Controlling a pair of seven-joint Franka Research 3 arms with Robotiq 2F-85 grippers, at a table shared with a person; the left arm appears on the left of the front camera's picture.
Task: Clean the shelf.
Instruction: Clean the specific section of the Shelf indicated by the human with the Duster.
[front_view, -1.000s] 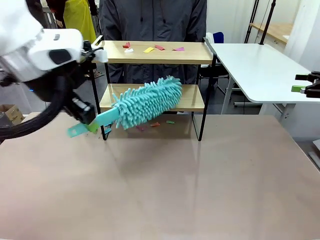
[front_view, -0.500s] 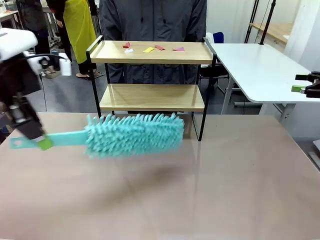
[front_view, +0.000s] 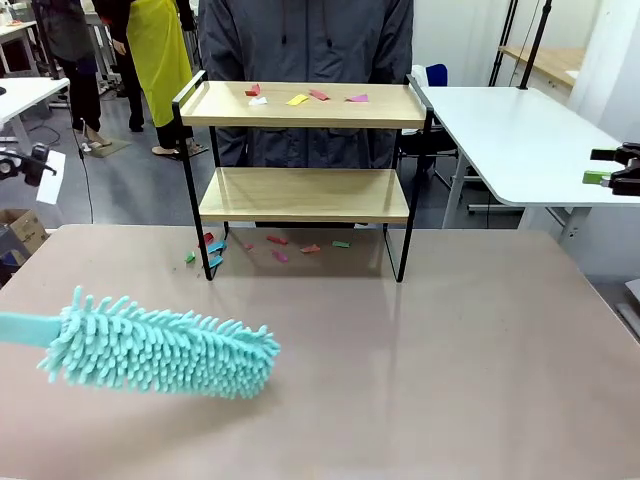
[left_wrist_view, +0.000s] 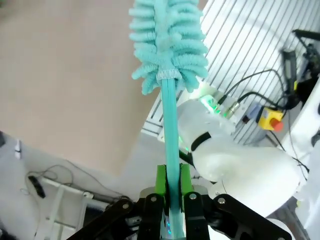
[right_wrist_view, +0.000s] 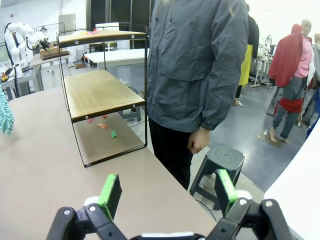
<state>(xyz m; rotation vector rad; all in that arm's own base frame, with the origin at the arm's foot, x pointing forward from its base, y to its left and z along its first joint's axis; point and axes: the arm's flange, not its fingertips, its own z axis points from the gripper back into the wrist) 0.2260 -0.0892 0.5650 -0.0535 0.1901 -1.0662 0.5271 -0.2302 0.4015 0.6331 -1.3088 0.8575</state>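
The shelf (front_view: 300, 195) stands at the table's far middle, with its lower board bare. Several coloured paper scraps (front_view: 300, 98) lie on its top board, and more scraps (front_view: 280, 245) are scattered on the table under it. A teal fluffy duster (front_view: 160, 350) hovers well above the near left of the table, its handle running off the left edge. My left gripper (left_wrist_view: 171, 186) is shut on the duster handle (left_wrist_view: 170, 125). My right gripper (right_wrist_view: 167, 192) is open and empty, far right of the shelf (right_wrist_view: 100, 90); it also appears at the right edge as the right gripper (front_view: 603, 166).
A person in a grey jacket (front_view: 305, 40) stands right behind the shelf. A white side table (front_view: 520, 130) sits at the back right. A dark stool (right_wrist_view: 222, 157) stands beside the person. The table's middle and right are bare.
The duster swept off the lower board, across the front of the shelf, and over to the near left. My left arm left the front view. Scraps now lie on the table under the shelf.
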